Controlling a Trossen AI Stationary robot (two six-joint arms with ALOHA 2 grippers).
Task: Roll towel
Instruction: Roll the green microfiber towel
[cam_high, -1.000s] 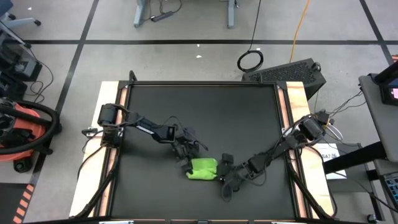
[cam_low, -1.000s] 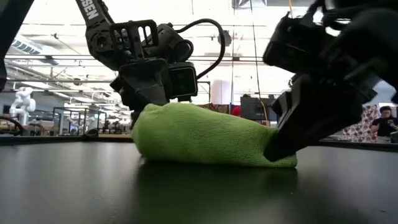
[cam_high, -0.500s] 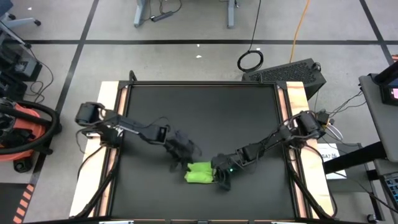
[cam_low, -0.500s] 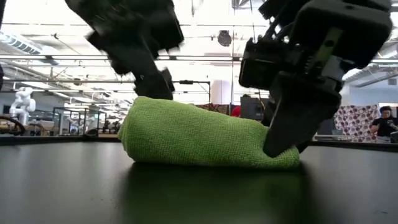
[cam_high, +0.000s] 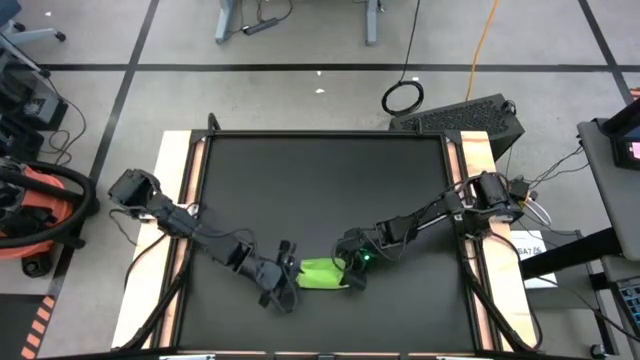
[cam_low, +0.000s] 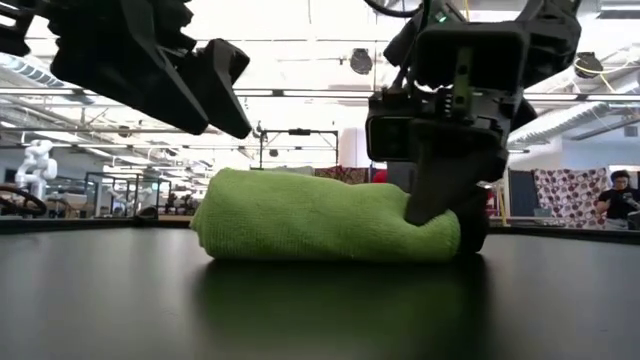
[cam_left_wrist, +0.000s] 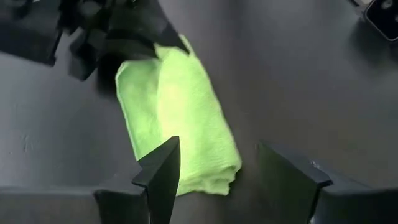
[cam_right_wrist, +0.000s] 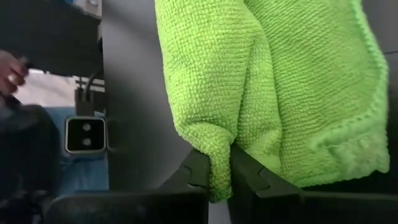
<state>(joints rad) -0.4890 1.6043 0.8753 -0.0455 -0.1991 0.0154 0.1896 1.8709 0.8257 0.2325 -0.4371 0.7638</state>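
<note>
The lime-green towel (cam_high: 320, 273) lies as a short thick roll on the black mat (cam_high: 320, 180), close to the near edge; its underside rests on the mat (cam_low: 320, 300). My right gripper (cam_high: 350, 272) is shut on the roll's right end. My left gripper (cam_left_wrist: 227, 183) is open, raised above and just off the roll's left end (cam_low: 205, 225). Its fingers stand wide apart, pointing slantwise down at the towel (cam_left_wrist: 180, 124) and touching nothing. My right gripper pinches a fold of cloth at the roll's right end (cam_right_wrist: 221, 163) between its two fingers (cam_right_wrist: 198, 171). It comes slanting down from the far right (cam_low: 432, 200). The roll lies on the mat, and the pinched fold is slack.
Wooden table strips (cam_high: 180, 180) border the mat on both sides. The far half of the mat is bare. A person's hand (cam_right_wrist: 9, 68) shows beyond the table edge in the right wrist view, and another person (cam_low: 620, 195) stands far off in the room.
My left gripper has come off the towel's left end, risen and drawn back toward the near left corner, rolling its wrist. My right arm has swung toward the far edge and left, keeping its hold. The roll's tapered right end is now tucked in blunt; the roll stays put.
</note>
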